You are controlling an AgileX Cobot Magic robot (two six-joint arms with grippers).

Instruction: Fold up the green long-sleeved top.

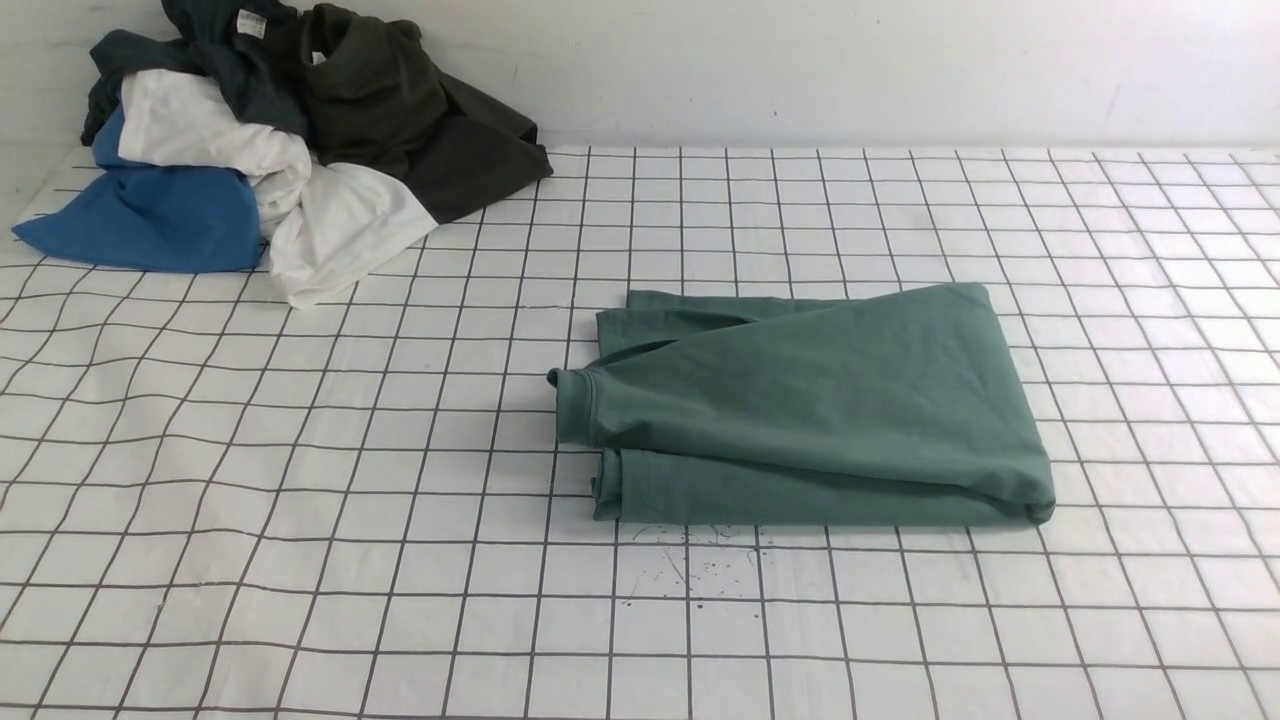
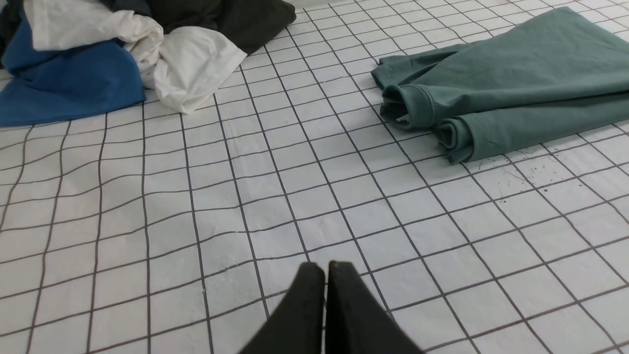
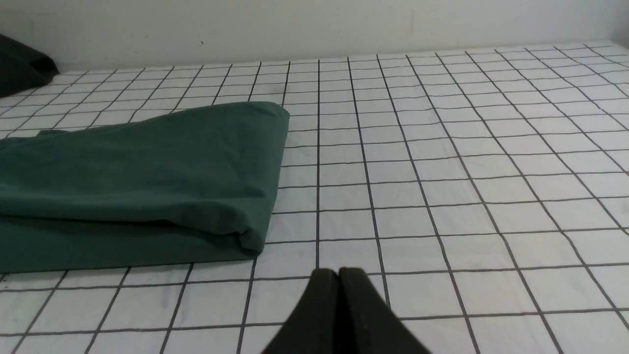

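Note:
The green long-sleeved top (image 1: 810,410) lies folded into a compact stack right of the table's middle, cuffed edges facing left. It also shows in the left wrist view as the green top (image 2: 511,88) and in the right wrist view as the green top (image 3: 137,177). Neither arm appears in the front view. My left gripper (image 2: 326,266) is shut and empty over bare cloth, well short of the top. My right gripper (image 3: 338,272) is shut too, holding nothing, just off the top's near right corner.
A heap of other clothes sits at the back left: a blue garment (image 1: 150,215), a white one (image 1: 330,230), a dark olive-black one (image 1: 420,120) and a dark teal one (image 1: 230,50). The checked tablecloth (image 1: 300,500) is wrinkled on the left. Small dark specks (image 1: 690,565) lie before the top.

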